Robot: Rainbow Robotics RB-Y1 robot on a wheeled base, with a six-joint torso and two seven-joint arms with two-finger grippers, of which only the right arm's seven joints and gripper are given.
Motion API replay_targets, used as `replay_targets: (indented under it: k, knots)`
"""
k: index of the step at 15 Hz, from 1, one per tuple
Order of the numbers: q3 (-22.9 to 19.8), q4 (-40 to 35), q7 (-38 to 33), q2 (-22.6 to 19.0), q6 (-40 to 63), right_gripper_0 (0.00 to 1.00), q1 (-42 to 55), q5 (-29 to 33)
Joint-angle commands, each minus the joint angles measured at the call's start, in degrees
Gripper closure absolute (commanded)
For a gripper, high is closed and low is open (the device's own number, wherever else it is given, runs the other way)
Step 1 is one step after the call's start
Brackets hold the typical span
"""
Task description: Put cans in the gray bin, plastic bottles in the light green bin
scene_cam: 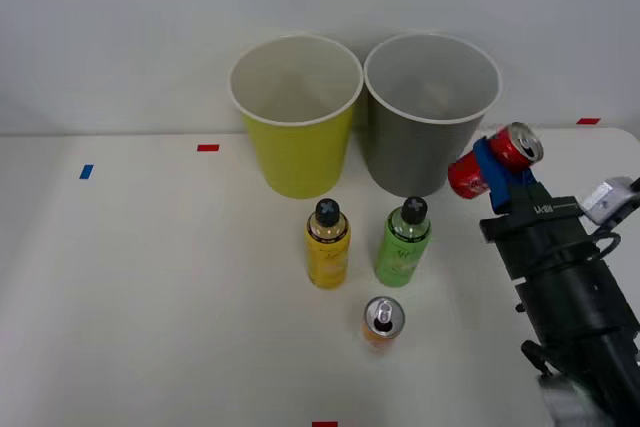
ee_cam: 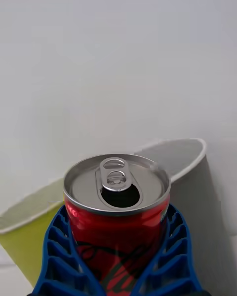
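Note:
My right gripper (scene_cam: 492, 173) is shut on the red can (scene_cam: 492, 161), held in the air and tilted, just right of the gray bin (scene_cam: 430, 112). In the right wrist view the red can (ee_cam: 117, 217) sits between the blue ribbed fingers (ee_cam: 59, 256), its open silver top facing the camera, with the gray bin (ee_cam: 185, 163) and the light green bin (ee_cam: 24, 227) behind it. On the table the light green bin (scene_cam: 297, 117) stands left of the gray one. In front of the bins stand the yellow-label bottle (scene_cam: 327, 244) and the green bottle (scene_cam: 404, 242). The orange can (scene_cam: 382, 321) stands nearer me.
Red tape marks (scene_cam: 208, 148) and a blue tape mark (scene_cam: 86, 172) lie on the white table (scene_cam: 150, 297). Another red mark (scene_cam: 588, 121) sits at the far right, and one (scene_cam: 324, 424) at the front edge. A pale wall rises behind the bins.

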Motion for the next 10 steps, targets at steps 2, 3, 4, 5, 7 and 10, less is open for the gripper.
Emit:
replay_targets:
  k: [2,3,4,5,7,10]
  knots:
    - [-0.25,-0.57,-2.04,2.24,1.10,1.00,-5.47,0.36]
    - [-0.25,-0.75,-2.04,3.30,3.12,1.00,-7.67,0.62]
    - [-0.34,-1.01,-2.04,4.09,6.03,1.00,-9.95,0.71]
    - [-0.78,-1.27,-1.69,4.71,9.19,1.00,-12.41,0.80]
    - [-2.10,-1.27,-2.04,6.20,14.46,1.00,-16.98,0.71]
    - [-3.15,-1.27,-0.63,6.99,24.75,1.00,-22.78,1.50]
